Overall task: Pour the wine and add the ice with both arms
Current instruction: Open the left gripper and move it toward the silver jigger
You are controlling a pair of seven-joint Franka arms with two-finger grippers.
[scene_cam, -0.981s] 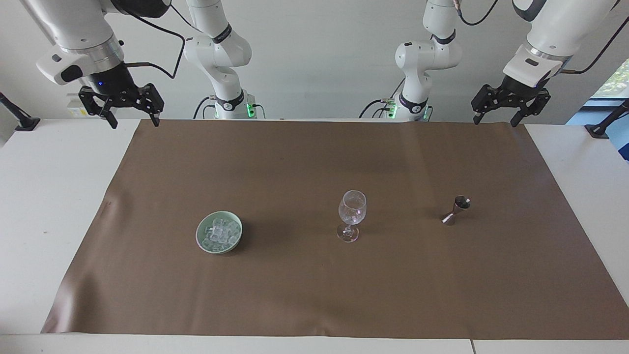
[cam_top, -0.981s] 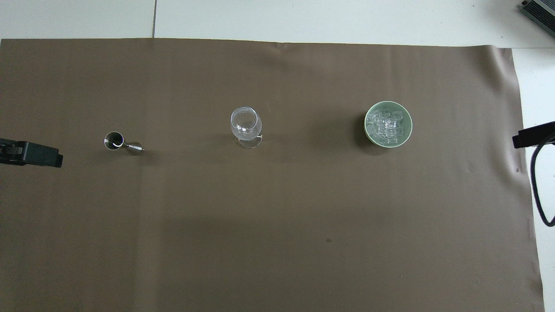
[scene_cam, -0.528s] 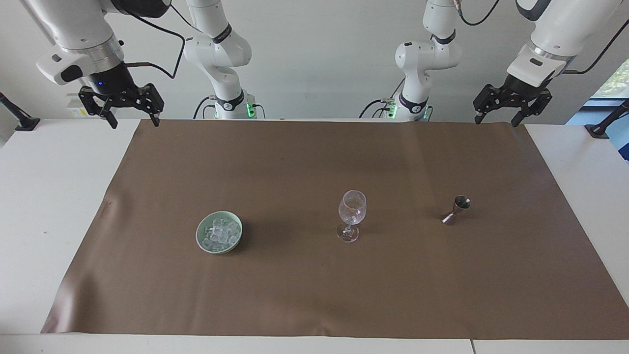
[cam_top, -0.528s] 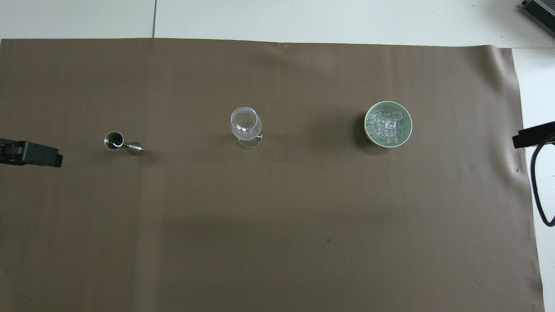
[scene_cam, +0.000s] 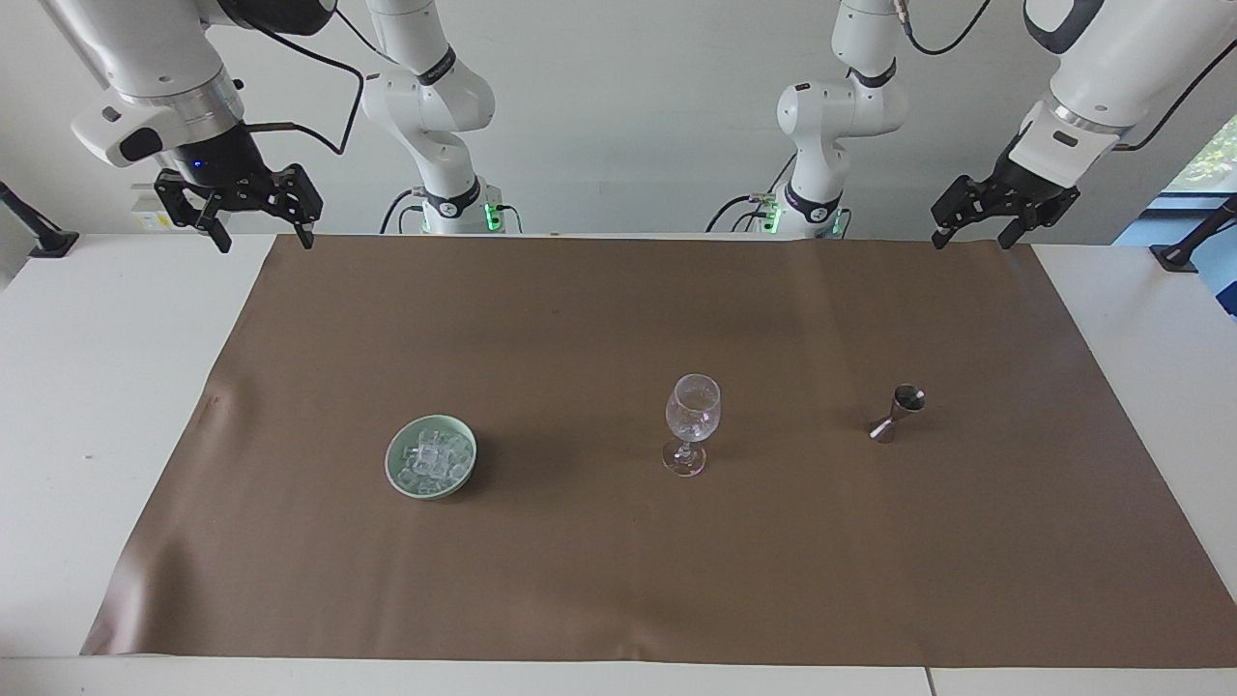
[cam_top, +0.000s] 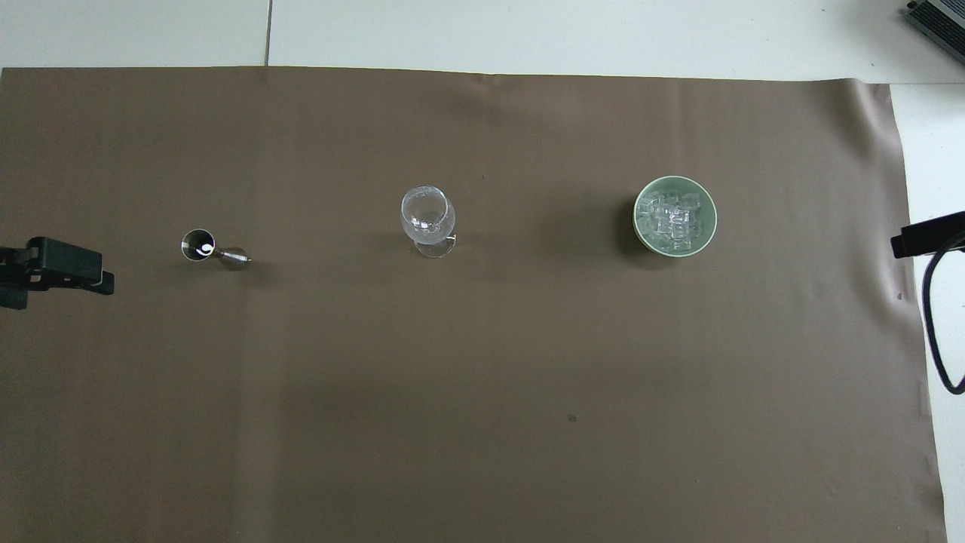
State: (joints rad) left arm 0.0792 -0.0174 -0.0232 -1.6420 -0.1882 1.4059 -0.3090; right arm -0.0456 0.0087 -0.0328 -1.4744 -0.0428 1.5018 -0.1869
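Only the left gripper [scene_cam: 970, 228] has shifted in the last second — its wrist has swung and tilted a little where it hangs over the robots' edge of the brown mat [scene_cam: 618, 580], while the right gripper [scene_cam: 257, 232] has held its place over the mat's corner at the right arm's end, and nothing on the mat has moved

Both grippers are released and carry nothing, fingers spread and pointing down, each raised well clear of the mat. At the middle of the mat stands the wine glass [scene_cam: 692, 422], upright on its stem. Beside it toward the right arm's end, well apart, sits the green bowl [scene_cam: 431, 456] with the ice [scene_cam: 435, 458] piled inside; beside it toward the left arm's end, also well apart, stands a small metal jigger [scene_cam: 896, 413], upright

By the look of it the task is at its very start — no ice shows in the glass, and no wine can be made out in it. The left arm seems to be setting up for the jigger, the piece on its own end. That reach would call for a descent onto the jigger's narrow waist and a firm, level grip, since the slim cup looks easy to tip and whatever it holds easy to spill before it gets to the glass. The right arm appears to wait its turn at the ice
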